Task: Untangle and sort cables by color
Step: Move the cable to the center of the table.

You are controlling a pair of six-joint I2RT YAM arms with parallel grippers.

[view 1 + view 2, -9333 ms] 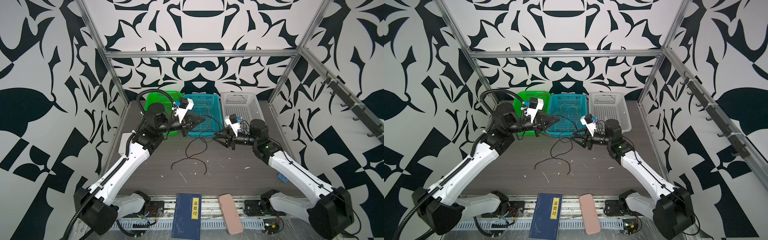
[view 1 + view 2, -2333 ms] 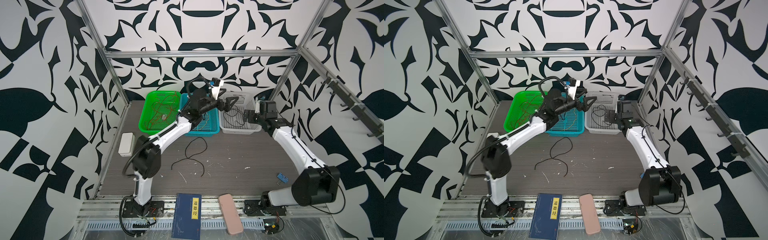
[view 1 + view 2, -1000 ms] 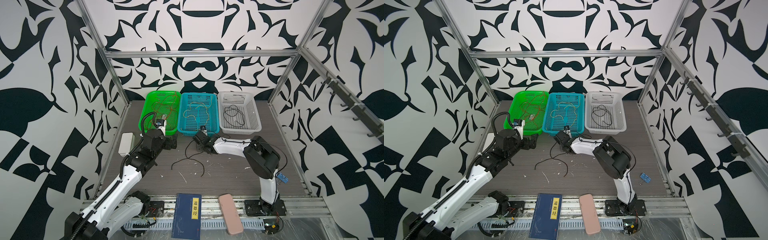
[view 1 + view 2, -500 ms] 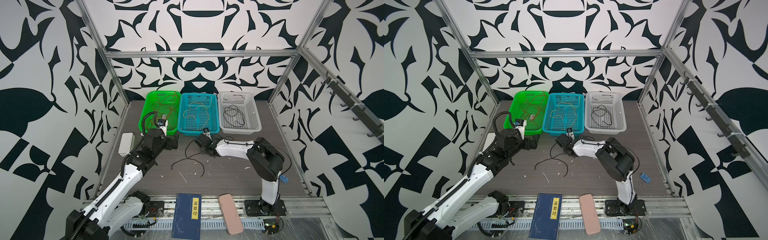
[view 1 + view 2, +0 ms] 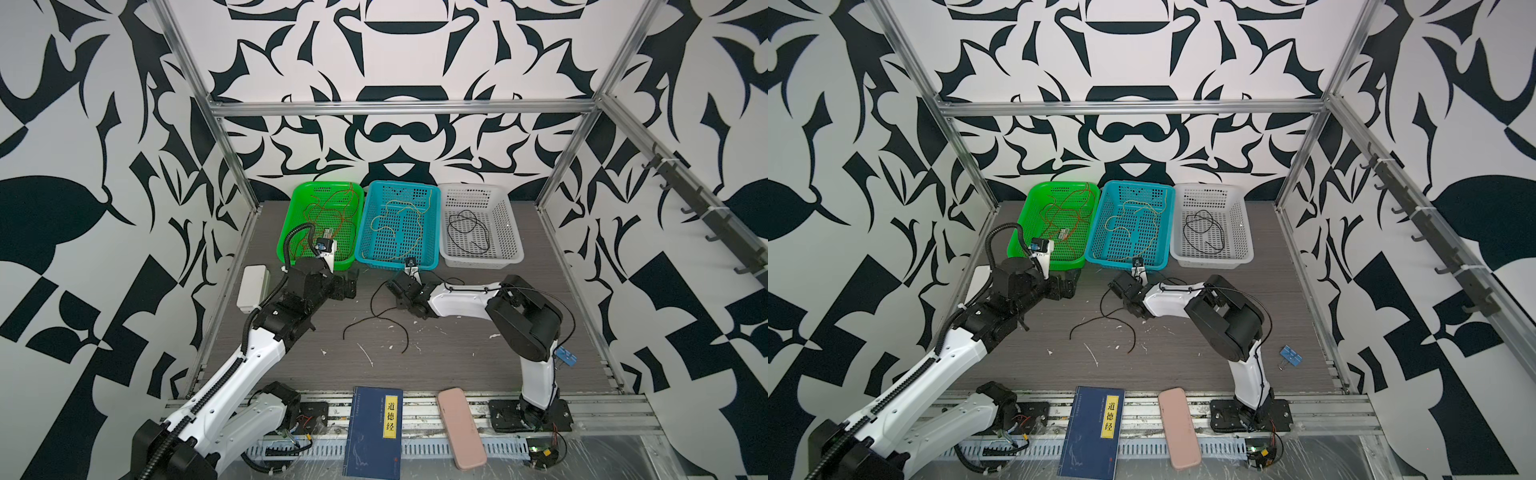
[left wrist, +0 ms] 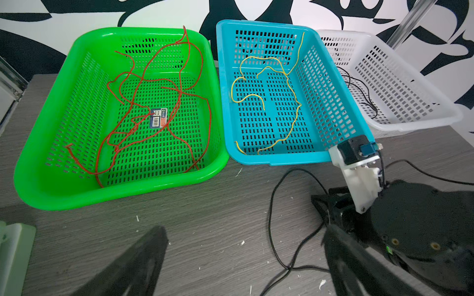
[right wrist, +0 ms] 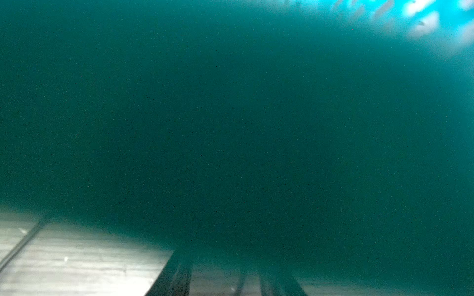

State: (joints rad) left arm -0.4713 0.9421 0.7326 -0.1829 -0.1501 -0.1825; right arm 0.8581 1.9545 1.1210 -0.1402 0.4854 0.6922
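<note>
Top views: red cables (image 5: 328, 212) in green basket (image 5: 286, 237), yellow cables (image 5: 395, 216) in blue basket (image 5: 401, 264), one black cable (image 5: 465, 232) in white basket (image 5: 482, 261), all at 12 o'clock of the table (image 5: 478, 365). A loose black cable (image 5: 1100, 320) lies mid-table, unsorted, so I judge it nearly done. The right gripper (image 5: 1121, 291) is at its 1 o'clock and the left gripper (image 5: 351, 286) at 10 o'clock. Left wrist: left fingers (image 6: 143, 256) spread wide, empty, with the loose cable between them and the baskets. Right wrist: blurred blue basket wall fills the frame; right fingers pinching or spread, cannot tell.
</note>
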